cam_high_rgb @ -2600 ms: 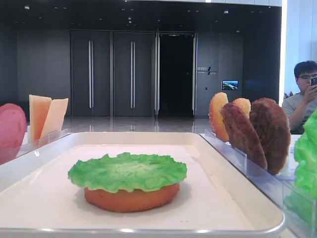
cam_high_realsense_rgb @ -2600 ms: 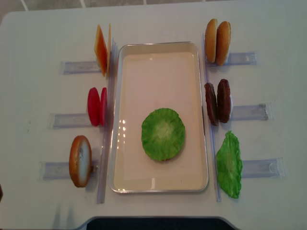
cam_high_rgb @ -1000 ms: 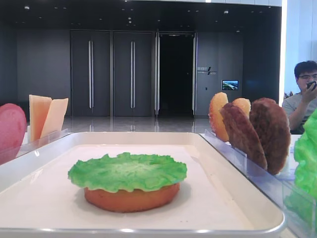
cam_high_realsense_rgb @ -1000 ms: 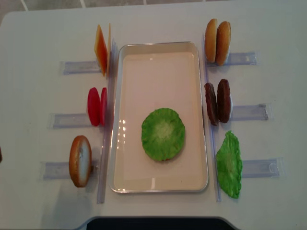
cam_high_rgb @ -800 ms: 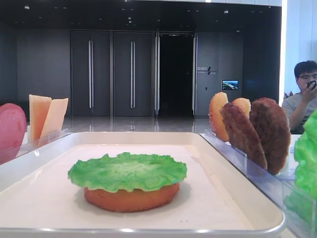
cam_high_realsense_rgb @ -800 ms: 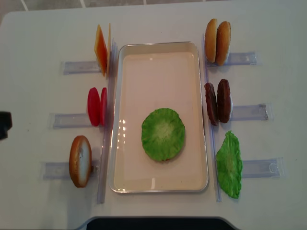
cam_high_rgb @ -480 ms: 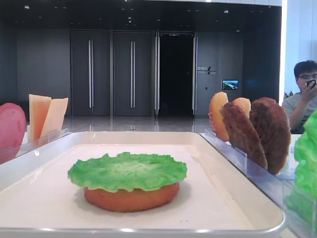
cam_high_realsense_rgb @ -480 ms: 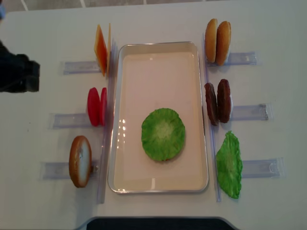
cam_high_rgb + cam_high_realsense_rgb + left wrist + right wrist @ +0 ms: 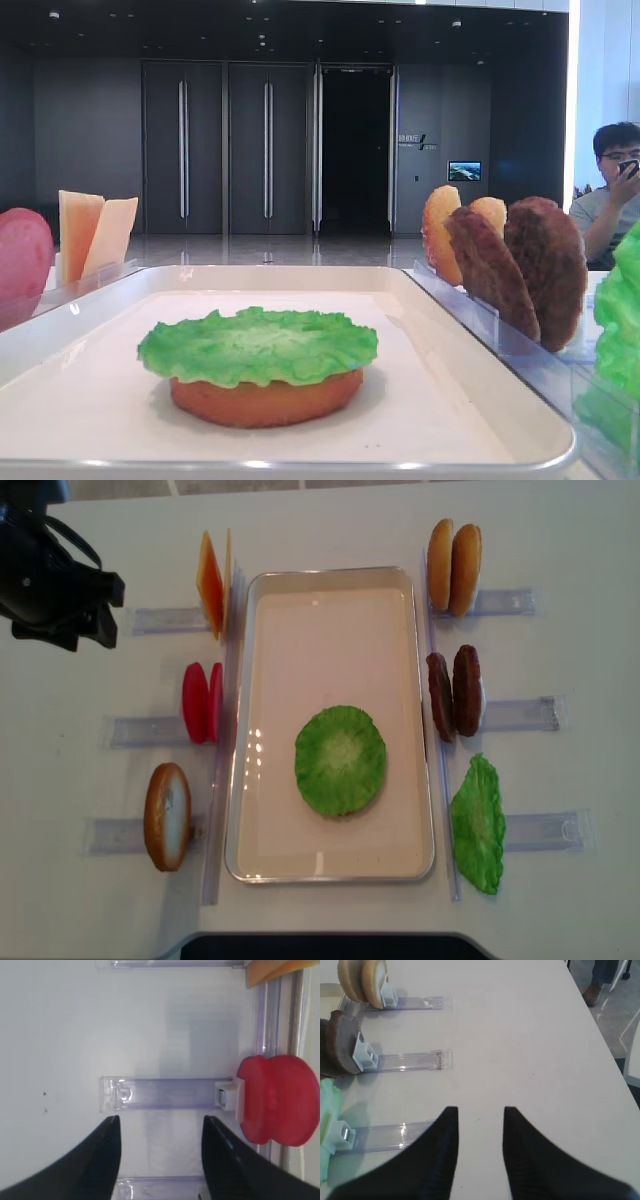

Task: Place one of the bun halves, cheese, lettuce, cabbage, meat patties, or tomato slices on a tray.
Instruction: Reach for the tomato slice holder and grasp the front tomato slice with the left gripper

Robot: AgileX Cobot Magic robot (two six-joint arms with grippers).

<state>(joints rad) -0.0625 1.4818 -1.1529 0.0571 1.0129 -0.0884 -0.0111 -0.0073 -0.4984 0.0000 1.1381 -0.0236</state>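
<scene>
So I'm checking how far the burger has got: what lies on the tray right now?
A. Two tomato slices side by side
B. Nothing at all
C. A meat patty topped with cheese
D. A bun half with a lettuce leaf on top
D: in the low front view, the lettuce leaf lies flat on an orange-brown bun half on the white tray.

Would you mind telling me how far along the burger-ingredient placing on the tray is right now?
Done: a bun half topped with lettuce lies on the tray. In hand: nothing; the left gripper is open above the table beside the tomato slices, and the right gripper is open, empty. Left: picking another ingredient, perhaps a tomato slice, and setting it on the tray.
</scene>
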